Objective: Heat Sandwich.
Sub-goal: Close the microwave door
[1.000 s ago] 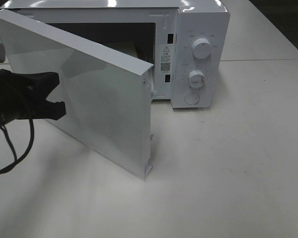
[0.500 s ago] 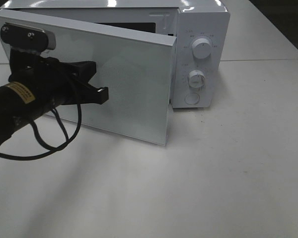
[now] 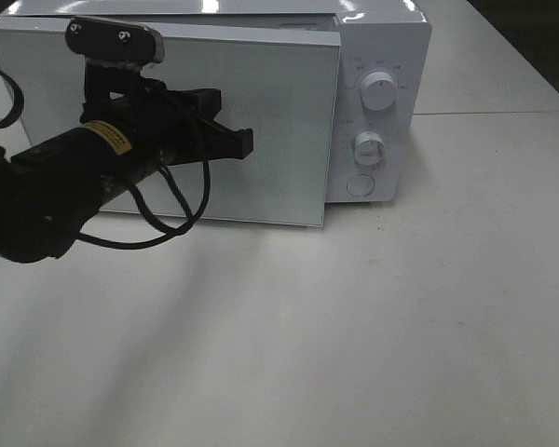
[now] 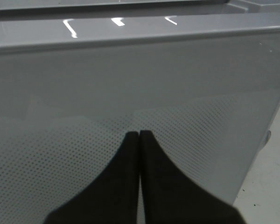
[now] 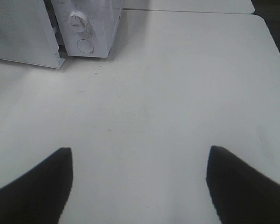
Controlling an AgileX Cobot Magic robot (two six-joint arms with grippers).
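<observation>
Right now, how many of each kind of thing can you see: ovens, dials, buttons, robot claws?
Microwave: 1
Dials: 2 (upper dial, lower dial)
Round button: 1
Claws: 2 (left claw shut, right claw open)
Total: 6

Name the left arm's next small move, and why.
Probably nudge the shut left gripper slightly further into the microwave door until it latches. In the right wrist view the door's edge stands proud of the control panel, so it looks not fully closed. The gripper tips appear to be right at the glass.
</observation>
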